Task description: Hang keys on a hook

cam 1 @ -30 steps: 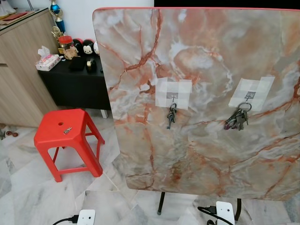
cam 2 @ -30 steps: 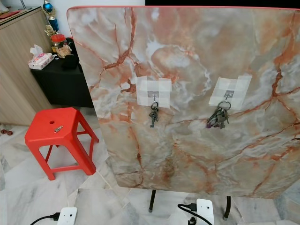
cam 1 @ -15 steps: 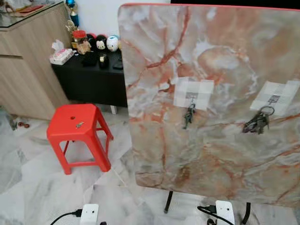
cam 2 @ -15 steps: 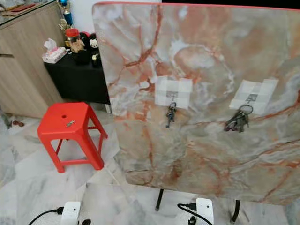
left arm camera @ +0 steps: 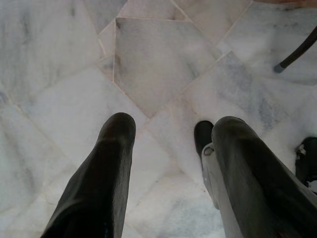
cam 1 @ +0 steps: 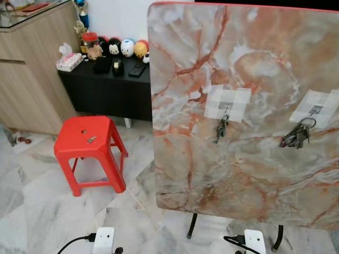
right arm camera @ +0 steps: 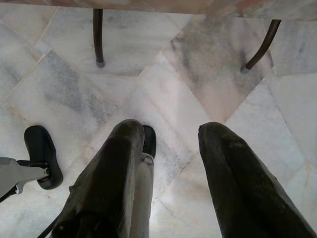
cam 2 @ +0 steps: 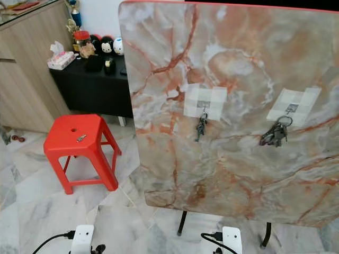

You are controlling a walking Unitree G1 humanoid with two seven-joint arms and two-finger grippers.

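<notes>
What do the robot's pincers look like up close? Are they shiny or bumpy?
Each pincer has two long black fingers, rounded at the tips and smooth, with a dull matte sheen. Behind one finger of the left pincer is a pale grey leg with a black tip, on the floor. Behind one finger of the right pincer is a similar grey leg. In the head views, white blocks with black cables plugged in sit at the bottom edge.

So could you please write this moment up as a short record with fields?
board: upright marble-pattern tabletop on dark legs
hooks: two, each on a pale taped patch
left hook: small key bunch hanging
right hook: larger key bunch hanging
loose key: on the red stool
left tool: open, pointing at floor
right tool: open, pointing at floor
</notes>
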